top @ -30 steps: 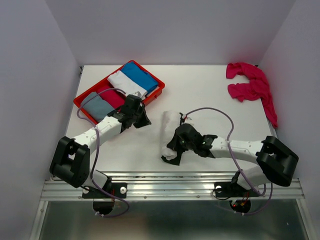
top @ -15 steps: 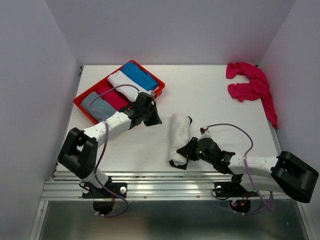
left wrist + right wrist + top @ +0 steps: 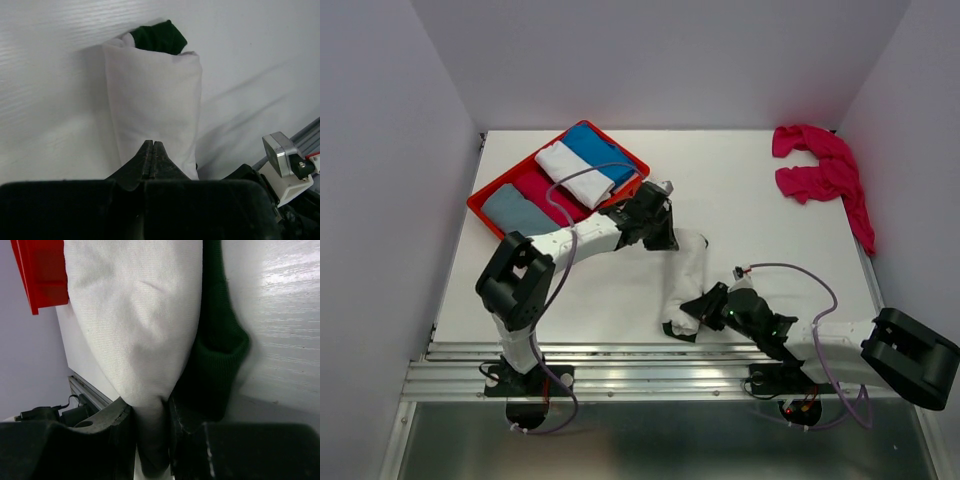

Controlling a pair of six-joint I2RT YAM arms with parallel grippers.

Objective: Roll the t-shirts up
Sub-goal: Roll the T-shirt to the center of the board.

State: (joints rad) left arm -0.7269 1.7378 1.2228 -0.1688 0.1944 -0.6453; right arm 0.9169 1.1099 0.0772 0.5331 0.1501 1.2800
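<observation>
Lying on the table point(image 3: 750, 210), long axis far-to-near, the rolled tee point(image 3: 682, 272) has the left gripper point(image 3: 663, 236), closed and empty, at its far end and the right gripper point(image 3: 698, 312), jaws narrow on cloth, at its near end.

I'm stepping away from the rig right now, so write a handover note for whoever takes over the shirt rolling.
Left claw: shut, tips at the far end of the rolled cream-white t-shirt.
Right claw: shut on that roll's near end.
Done: cream-white t-shirt rolled, lying mid-table.
To do: pink t-shirt pile, crumpled at the far right corner, not yet rolled.
Red tray, far left, holds folded cloths.
</observation>
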